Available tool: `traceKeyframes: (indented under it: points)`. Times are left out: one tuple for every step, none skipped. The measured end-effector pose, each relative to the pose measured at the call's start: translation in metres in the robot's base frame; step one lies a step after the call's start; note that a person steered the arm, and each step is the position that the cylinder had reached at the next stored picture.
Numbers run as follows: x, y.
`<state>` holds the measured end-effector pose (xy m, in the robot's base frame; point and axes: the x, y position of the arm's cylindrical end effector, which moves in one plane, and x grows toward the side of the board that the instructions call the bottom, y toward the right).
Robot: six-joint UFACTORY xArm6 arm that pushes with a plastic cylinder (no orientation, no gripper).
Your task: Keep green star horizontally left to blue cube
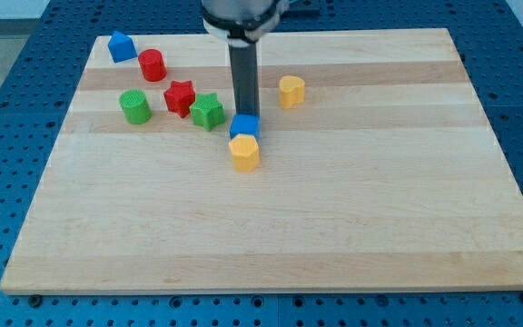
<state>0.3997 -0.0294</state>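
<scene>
The green star (207,111) lies on the wooden board (334,218), left of centre near the top. The blue cube (245,126) sits just to its right and slightly lower. My tip (245,114) stands right behind the blue cube, touching its top edge, and to the right of the green star. A yellow hexagon-like block (244,152) touches the blue cube from below.
A red star (180,96) touches the green star's left side. A green cylinder (135,106) lies further left. A red cylinder (152,64) and a blue house-shaped block (121,45) sit at the top left. A yellow block (291,91) lies right of the rod.
</scene>
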Motion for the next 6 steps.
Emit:
traceKeyframes:
  points:
    - [0.009, 0.015]
    - [-0.01, 0.017]
    - [-0.032, 0.017]
    - [-0.04, 0.0]
    - [-0.053, -0.03]
    - [-0.059, -0.061]
